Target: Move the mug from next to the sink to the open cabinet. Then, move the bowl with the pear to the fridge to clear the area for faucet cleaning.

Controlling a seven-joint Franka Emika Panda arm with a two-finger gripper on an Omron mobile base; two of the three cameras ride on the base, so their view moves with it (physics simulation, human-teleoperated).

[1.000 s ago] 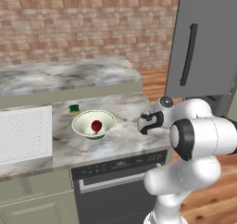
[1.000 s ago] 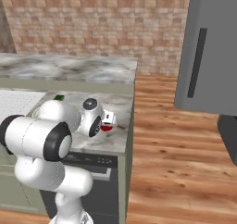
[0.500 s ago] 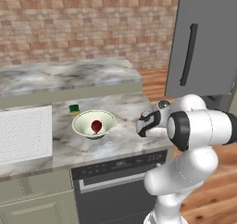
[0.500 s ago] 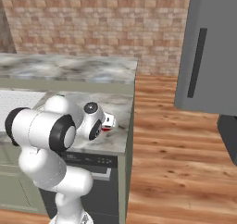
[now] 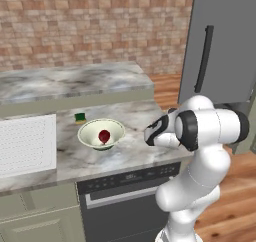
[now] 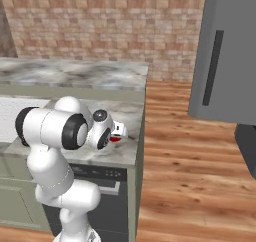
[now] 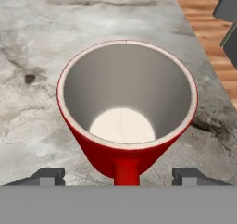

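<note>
Near the right edge of the worktop [image 5: 100,158], a red mug [image 7: 126,109] stands upright beyond the fingertips [image 7: 46,176] of the open claw [image 7: 118,177], handle toward the hand, so a squeeze would catch its handle. Bowl [image 5: 101,134] with pear [image 5: 104,135] waits toward the sink's [image 5: 25,143] side

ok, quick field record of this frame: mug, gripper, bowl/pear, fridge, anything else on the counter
mug: red outside, pale inside, empty, upright on the grey marble counter; mug handle lies between the finger tips
gripper: gripper open, a tip either side of the mug handle, no contact visible
bowl: bowl on the counter, left of the arm
pear: pear inside the bowl
fridge: fridge door shut, right of the counter
other: small green block behind the bowl; white draining board at far left
</note>
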